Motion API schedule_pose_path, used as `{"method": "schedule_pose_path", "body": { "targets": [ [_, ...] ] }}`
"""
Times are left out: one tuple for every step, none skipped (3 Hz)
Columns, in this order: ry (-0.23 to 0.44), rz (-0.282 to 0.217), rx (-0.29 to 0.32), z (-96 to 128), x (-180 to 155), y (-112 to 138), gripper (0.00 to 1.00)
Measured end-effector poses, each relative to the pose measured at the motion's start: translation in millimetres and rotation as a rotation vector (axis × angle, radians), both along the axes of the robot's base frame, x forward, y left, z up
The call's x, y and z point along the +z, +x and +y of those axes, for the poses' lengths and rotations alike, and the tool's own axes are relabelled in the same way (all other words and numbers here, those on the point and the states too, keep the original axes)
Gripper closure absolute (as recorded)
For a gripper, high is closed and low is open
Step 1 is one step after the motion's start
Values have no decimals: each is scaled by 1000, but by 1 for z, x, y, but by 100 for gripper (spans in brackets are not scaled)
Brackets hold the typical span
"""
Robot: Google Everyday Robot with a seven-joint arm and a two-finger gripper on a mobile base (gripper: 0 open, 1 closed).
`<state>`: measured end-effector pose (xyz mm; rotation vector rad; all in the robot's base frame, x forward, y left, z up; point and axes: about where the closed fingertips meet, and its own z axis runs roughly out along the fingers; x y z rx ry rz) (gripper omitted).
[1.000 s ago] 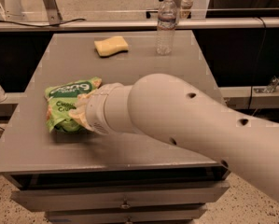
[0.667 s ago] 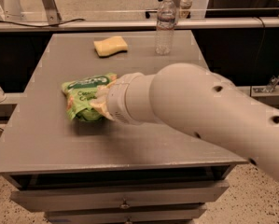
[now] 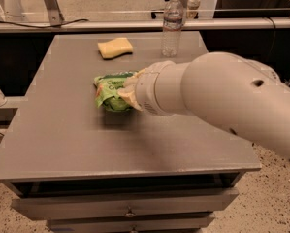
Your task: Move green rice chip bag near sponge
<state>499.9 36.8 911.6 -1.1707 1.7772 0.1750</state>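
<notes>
The green rice chip bag (image 3: 108, 92) is a crumpled bright green pouch at the middle of the grey table (image 3: 62, 140). My gripper (image 3: 129, 90) reaches in from the right at the bag's right end and is shut on it; my thick white arm hides that end. The pale yellow sponge (image 3: 115, 48) lies at the back of the table, a short way behind the bag and apart from it.
A clear plastic water bottle (image 3: 172, 25) stands upright at the back of the table, right of the sponge. My arm covers the table's right side. Drawers sit below the table's front edge. A metal rail runs behind the table.
My gripper has carried the bag from the table's left side to the right and towards the back, closer to the sponge. The sponge and the bottle have not moved.
</notes>
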Motion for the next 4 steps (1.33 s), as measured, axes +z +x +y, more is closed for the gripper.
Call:
{"method": "schedule_pose_path", "body": {
  "targets": [
    [-31,-10,6,1,-2,-3,100],
    [-71,-36,-44,-17,-3,1,100],
    [-88,-53,-138,-48,-4,18,100],
    [-90,-60,-211,-68,-3,39,100]
  ]
}}
